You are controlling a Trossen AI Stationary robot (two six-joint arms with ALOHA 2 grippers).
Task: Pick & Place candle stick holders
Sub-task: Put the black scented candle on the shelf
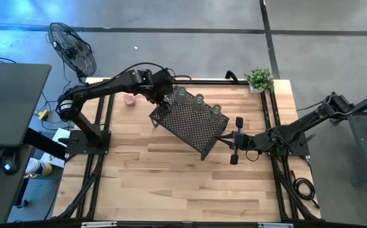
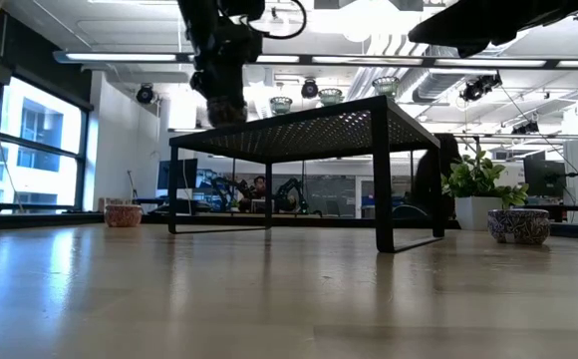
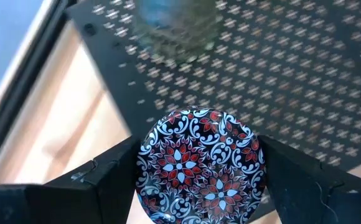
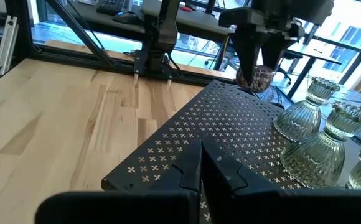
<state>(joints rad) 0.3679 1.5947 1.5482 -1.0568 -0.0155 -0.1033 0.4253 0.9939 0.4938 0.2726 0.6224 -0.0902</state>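
Left wrist view: patterned cup held over the rack corner.
Left pincer (image 3: 199,180) grips a red, white and black patterned cup (image 3: 200,163) just above the black rack (image 1: 190,123); right pincer (image 4: 200,165), shut and empty, hovers at the rack's near edge above the counter (image 1: 164,177). Farther back, three pale green cups (image 1: 199,99) stand along the rack; a pink cup (image 1: 130,99) rests on the counter beside it.

Dark jointed arms, looping black cables
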